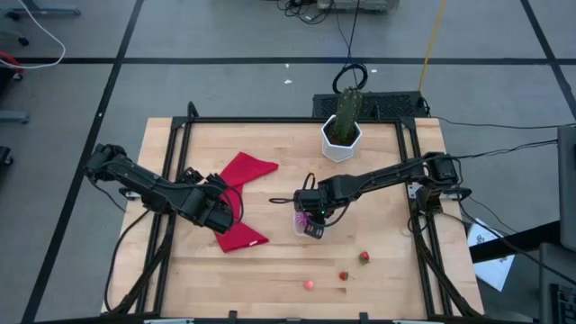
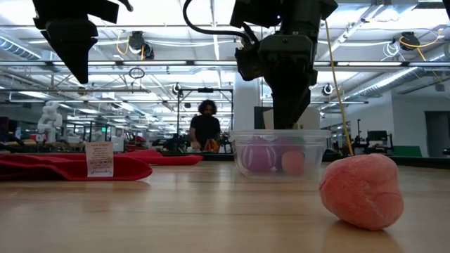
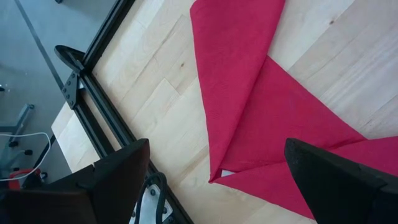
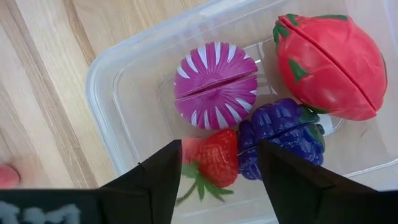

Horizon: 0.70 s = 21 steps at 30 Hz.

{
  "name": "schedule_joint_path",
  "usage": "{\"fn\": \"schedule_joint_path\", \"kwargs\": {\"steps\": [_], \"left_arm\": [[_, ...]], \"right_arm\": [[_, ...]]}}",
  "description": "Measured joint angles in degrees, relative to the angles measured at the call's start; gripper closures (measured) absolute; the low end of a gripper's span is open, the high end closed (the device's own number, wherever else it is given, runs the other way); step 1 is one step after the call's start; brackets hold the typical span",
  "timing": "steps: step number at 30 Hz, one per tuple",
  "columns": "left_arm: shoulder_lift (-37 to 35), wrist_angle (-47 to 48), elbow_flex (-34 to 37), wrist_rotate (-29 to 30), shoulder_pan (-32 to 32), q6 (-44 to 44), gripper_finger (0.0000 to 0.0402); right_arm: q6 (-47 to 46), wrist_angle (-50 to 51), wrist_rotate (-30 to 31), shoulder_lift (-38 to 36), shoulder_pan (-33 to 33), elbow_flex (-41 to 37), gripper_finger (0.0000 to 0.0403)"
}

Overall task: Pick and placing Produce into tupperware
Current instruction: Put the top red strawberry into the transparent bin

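The clear tupperware (image 1: 309, 227) (image 2: 279, 151) (image 4: 106, 81) stands mid-table. Inside lie a purple-and-white striped piece (image 4: 216, 84), a red dragon fruit (image 4: 329, 65), purple grapes (image 4: 283, 134) and a strawberry (image 4: 214, 158). My right gripper (image 4: 221, 168) (image 1: 310, 214) hangs open just above the container, fingers pointing down on either side of the strawberry, which rests on the container floor. Three more pieces lie near the table's near edge: a pink one (image 1: 309, 284) (image 2: 362, 190) and two red ones (image 1: 343, 275) (image 1: 364, 256). My left gripper (image 3: 217, 180) (image 1: 220, 211) is open above the red cloth.
A red cloth (image 1: 241, 193) (image 3: 261, 106) lies spread on the table's left half under the left gripper. A white hexagonal pot with a green cactus (image 1: 343, 130) stands near the far edge. A black frame (image 1: 171, 171) runs along the table sides. A person (image 2: 205, 130) stands far behind.
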<state>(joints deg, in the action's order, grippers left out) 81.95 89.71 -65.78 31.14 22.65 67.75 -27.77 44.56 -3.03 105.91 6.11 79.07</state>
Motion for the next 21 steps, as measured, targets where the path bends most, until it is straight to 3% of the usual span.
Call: {"fn": "schedule_joint_path", "kwargs": {"steps": [13,21], "left_arm": [[0.0,-0.1,0.0,0.0,0.0,0.0,0.0023],[0.0,-0.3,0.0,-0.5,0.0,0.0,0.0023]], "right_arm": [[1.5,-0.6,-0.2,-3.0,0.5,0.0,0.0197],[-2.7,-0.7,0.1,-8.0,8.4,0.0,0.0197]]}}
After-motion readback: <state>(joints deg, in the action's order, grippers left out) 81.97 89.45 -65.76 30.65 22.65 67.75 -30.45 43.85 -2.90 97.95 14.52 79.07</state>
